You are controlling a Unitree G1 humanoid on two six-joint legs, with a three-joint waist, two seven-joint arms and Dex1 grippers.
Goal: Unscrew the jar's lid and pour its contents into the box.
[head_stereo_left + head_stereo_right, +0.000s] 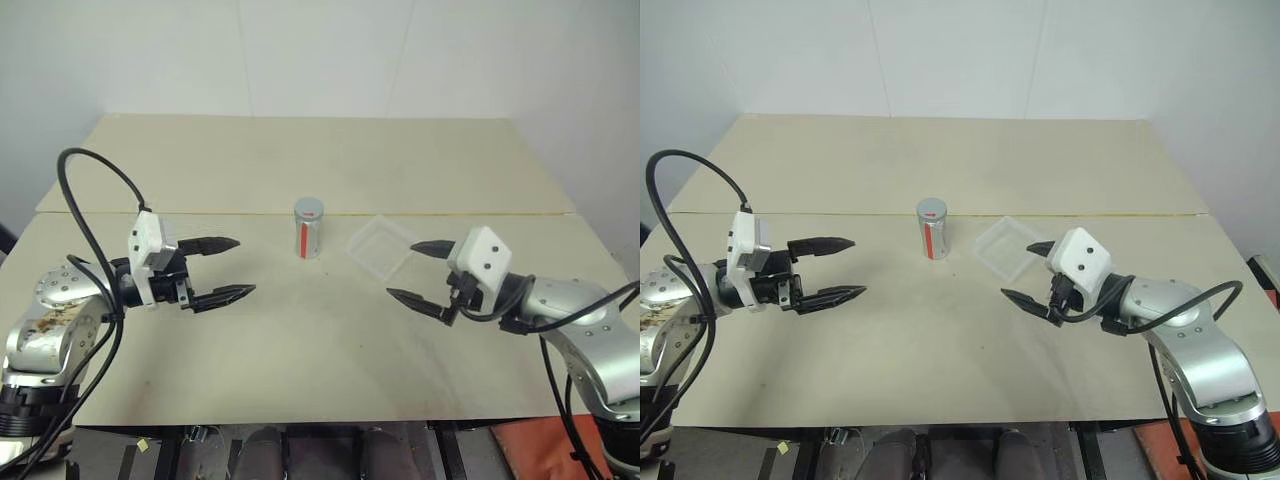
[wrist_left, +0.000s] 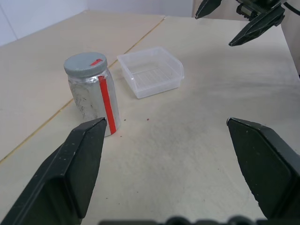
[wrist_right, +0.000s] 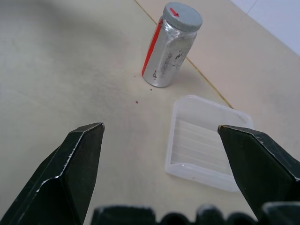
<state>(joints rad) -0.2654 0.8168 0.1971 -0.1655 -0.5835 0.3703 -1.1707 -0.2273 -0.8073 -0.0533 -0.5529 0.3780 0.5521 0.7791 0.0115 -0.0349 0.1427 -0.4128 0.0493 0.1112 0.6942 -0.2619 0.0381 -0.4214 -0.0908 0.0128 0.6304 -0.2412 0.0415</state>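
The left gripper is hovering wide open and empty. The jar is standing mid-table, lid on; smooth and probably slippery, best gripped around the body. The clear plastic box is sitting beside it, looking light. The right gripper is gaping, empty.

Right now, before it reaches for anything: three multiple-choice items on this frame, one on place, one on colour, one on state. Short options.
1. Where does the shallow clear plastic box sit relative to the small silver-grey jar?
A. On the jar's right
B. On the jar's left
C. Under the jar

2. What colour is the vertical stripe on the jar's side?
A. Blue
B. Red
C. Green

3. What state is the jar's round grey lid in?
A. Lying in the box
B. Held by the left gripper
C. On the jar

Key: 1 A, the box lies towards the right gripper. 2 B, the stripe is red. 3 C, the lid caps the jar; both grippers are open and apart from it.
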